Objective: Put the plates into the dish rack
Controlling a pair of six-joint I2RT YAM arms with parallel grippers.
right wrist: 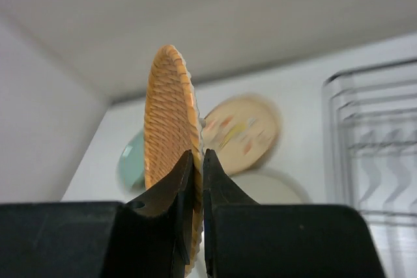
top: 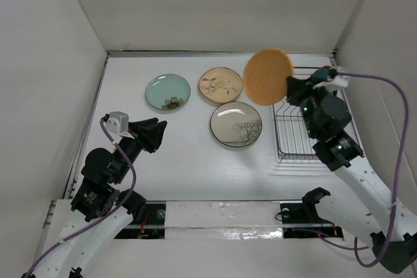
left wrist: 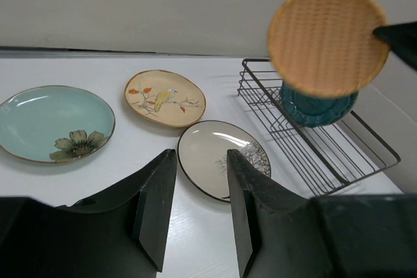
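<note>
My right gripper [top: 293,86] [right wrist: 198,154] is shut on the rim of the orange-tan woven-look plate [top: 268,76] [right wrist: 166,115] [left wrist: 329,40]. It holds that plate on edge in the air, over the far left end of the dish rack [top: 279,136] [left wrist: 287,136] [right wrist: 371,135]. A dark teal plate [left wrist: 319,110] stands in the rack below it. Flat on the table lie the pale green plate [top: 168,91] [left wrist: 52,122], the beige floral plate [top: 221,86] [left wrist: 166,99] and the white plate with a black tree [top: 236,124] [left wrist: 208,148]. My left gripper [top: 156,136] [left wrist: 201,155] hangs open and empty at the left, pointing toward the white plate.
White walls close the table in at the back [top: 215,11], left [top: 45,83] and right [top: 384,37]. The rack stands against the right wall. A purple cable [top: 384,81] loops from the right wrist, and a shiny taped strip [top: 221,216] runs along the near edge.
</note>
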